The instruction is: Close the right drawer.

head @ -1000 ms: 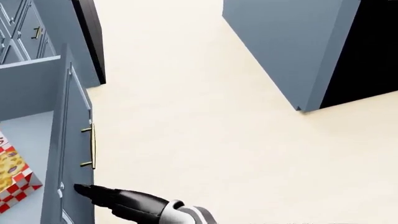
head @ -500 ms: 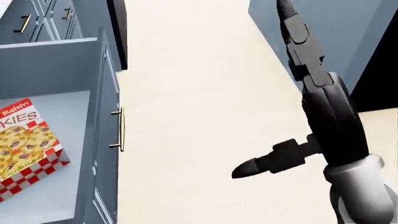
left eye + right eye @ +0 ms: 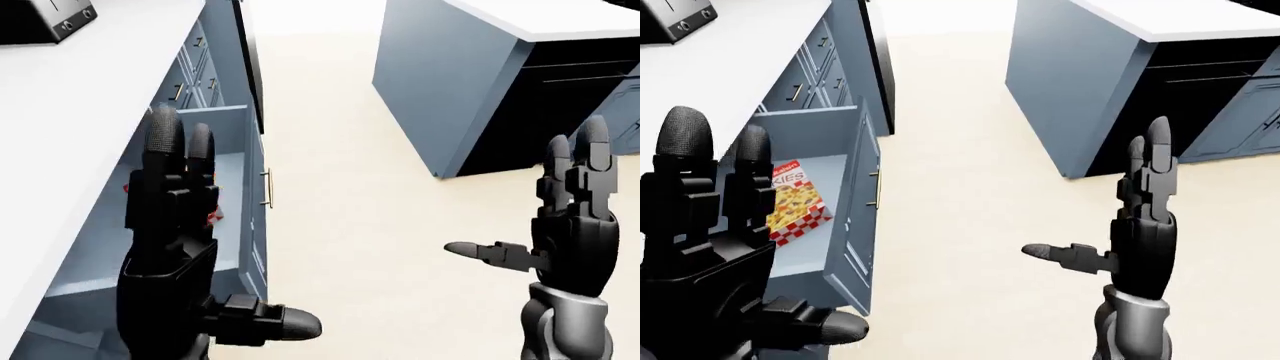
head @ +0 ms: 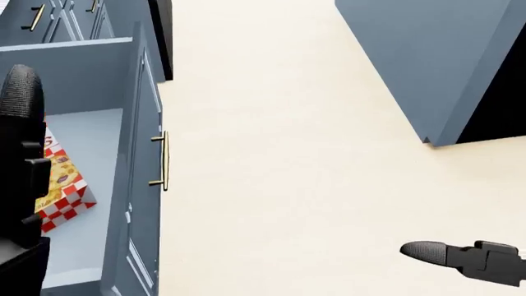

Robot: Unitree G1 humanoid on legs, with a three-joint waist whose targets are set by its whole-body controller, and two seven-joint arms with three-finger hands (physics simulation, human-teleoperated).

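Observation:
An open blue-grey drawer (image 3: 855, 202) stands pulled out from the counter at the left; its panel carries a brass handle (image 4: 163, 161). A red-checked cookie box (image 3: 792, 202) lies inside it. My left hand (image 3: 715, 247) is raised in front of the drawer at the lower left, fingers straight up and spread, holding nothing. My right hand (image 3: 1140, 225) is raised at the right over the floor, fingers up, thumb pointing left, empty. Neither hand touches the drawer.
A white countertop (image 3: 70, 97) runs along the left with a dark appliance (image 3: 45, 16) on it. A blue island (image 3: 1090, 82) with a white top stands at the upper right. Cream floor (image 4: 288, 154) lies between them.
The left hand has risen into view in front of the drawer. The right hand has dropped lower in the head view, only its thumb showing. The camera shifted slightly.

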